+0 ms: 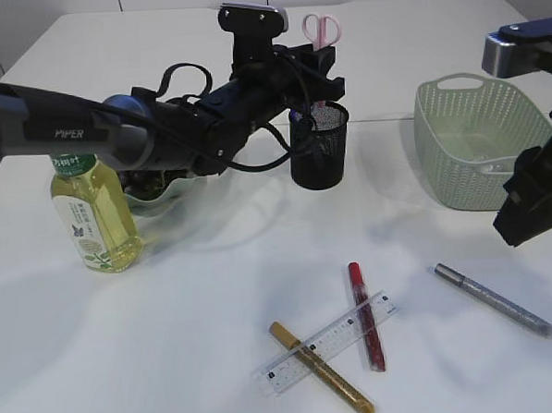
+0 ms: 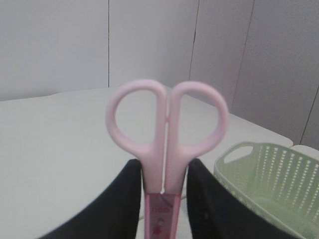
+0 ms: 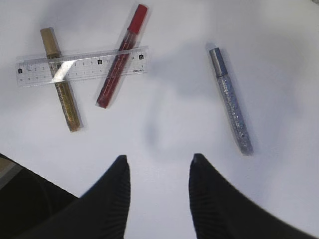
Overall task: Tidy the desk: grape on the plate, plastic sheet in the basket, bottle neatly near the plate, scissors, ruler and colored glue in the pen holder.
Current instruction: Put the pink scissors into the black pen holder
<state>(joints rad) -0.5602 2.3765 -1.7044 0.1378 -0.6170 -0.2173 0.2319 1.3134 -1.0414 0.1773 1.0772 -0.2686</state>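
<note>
At the left of the table (image 1: 173, 360) stands a bottle (image 1: 93, 216) of yellow drink, upright, just in front of a pale green plate (image 1: 160, 196) that the left arm mostly hides; whether the grape lies there I cannot tell. Reaching rightward, the left hand (image 2: 164, 199) is clamped on pink scissors (image 2: 166, 134), handles up, over the black mesh pen holder (image 1: 320, 147). The scissors are stiff and light, with smooth plastic that may slip; the neck below the loops, where they are held, seems the sound place. In front lie a gold glue pen (image 1: 322, 371) and a red glue pen (image 1: 366, 316), with a clear ruler (image 1: 328, 343) resting across both. The ruler is thin and flat, probably awkward to lift off the surface except by an edge. Further right a silver glitter glue pen (image 1: 494, 300) lies alone, slim, round and likely to roll; mid-barrel suits it. The green basket (image 1: 481, 140) stands behind. The right hand (image 3: 158, 172) hovers above the table, fingers apart, holding nothing.
</note>
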